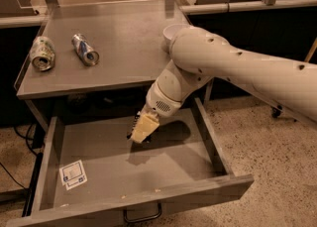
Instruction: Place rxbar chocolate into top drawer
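The top drawer (173, 169) is pulled open below the grey table, with a white square sticker (73, 174) at its front left and a dark wire handle (142, 216) on its front. My gripper (142, 131) reaches down into the drawer's middle, just above the floor. It is shut on the rxbar chocolate (134, 123), a dark bar with pale lettering that shows only as a thin edge on the gripper's left side. The rest of the bar is hidden behind the pale fingers (146, 127).
Two crushed silver cans (42, 52) (85, 49) lie on the left of the table top (124, 47). A white bowl (171, 31) stands on the table behind my arm. The drawer's side walls (210, 137) flank the gripper. Speckled floor lies to the right.
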`<act>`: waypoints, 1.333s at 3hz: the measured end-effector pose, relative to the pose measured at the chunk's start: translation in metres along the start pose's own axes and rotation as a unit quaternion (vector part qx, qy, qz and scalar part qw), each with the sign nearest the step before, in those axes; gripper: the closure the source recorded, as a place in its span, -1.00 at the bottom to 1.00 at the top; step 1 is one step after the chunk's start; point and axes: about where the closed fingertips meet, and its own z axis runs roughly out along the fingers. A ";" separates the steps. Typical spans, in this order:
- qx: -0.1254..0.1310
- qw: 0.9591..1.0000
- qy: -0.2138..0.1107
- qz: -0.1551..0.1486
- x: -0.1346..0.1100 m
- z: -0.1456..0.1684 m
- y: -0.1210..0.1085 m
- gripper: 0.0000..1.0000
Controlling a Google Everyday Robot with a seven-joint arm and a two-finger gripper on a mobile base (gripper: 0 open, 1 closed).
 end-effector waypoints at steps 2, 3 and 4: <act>-0.043 0.998 0.024 0.025 0.028 0.057 0.022 1.00; -0.052 0.997 0.045 0.041 0.047 0.093 0.025 1.00; -0.055 0.996 0.055 0.049 0.057 0.111 0.021 1.00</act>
